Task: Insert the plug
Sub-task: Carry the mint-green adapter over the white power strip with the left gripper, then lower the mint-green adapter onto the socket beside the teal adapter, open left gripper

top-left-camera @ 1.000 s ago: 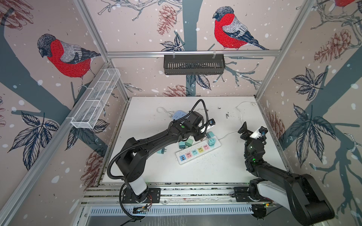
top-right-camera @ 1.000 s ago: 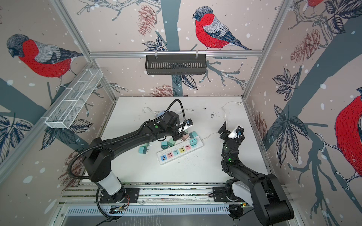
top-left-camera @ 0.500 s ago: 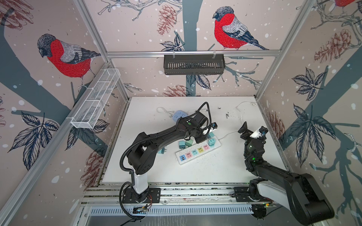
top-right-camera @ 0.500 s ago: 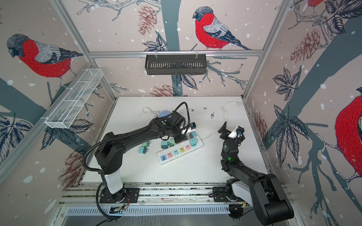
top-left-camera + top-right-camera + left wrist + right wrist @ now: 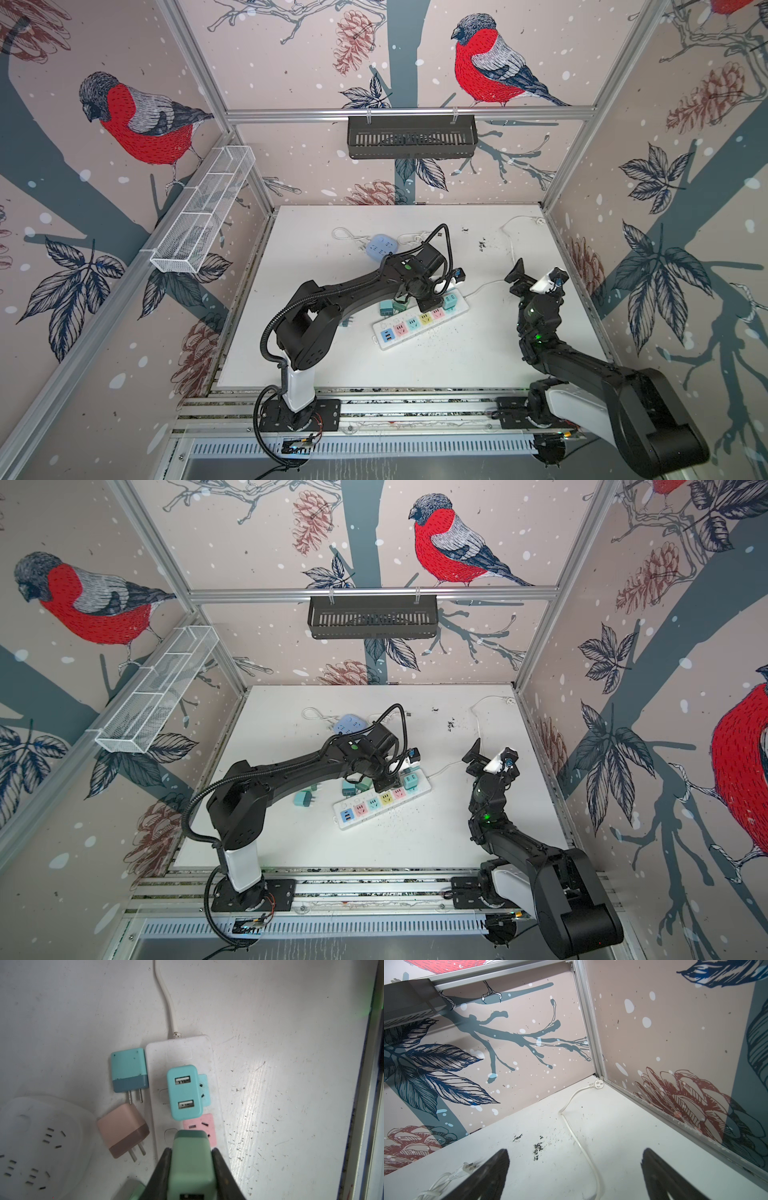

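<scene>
Left tool [image 5: 190, 1154] clamps a green plug [image 5: 191, 1167] over the pink socket [image 5: 199, 1128] of the power strip [image 5: 180, 1051], at eight o'clock of the seated teal charger [image 5: 449, 301]. Right tool [image 5: 575, 1167] gapes wide, empty. Insertion step, likely: next, align prongs and press straight down.

Both top views high, overlooking whole table [image 5: 457, 365]; left wrist close over power strip [image 5: 180, 1051]; right wrist toward corner [image 5: 600, 1076]

One long power strip [image 5: 180, 1053], one square socket box [image 5: 381, 246], at least five little plugs [image 5: 184, 1092], two robot arms [image 5: 353, 286], two wall baskets [image 5: 411, 137], two white cords [image 5: 170, 1001]
</scene>
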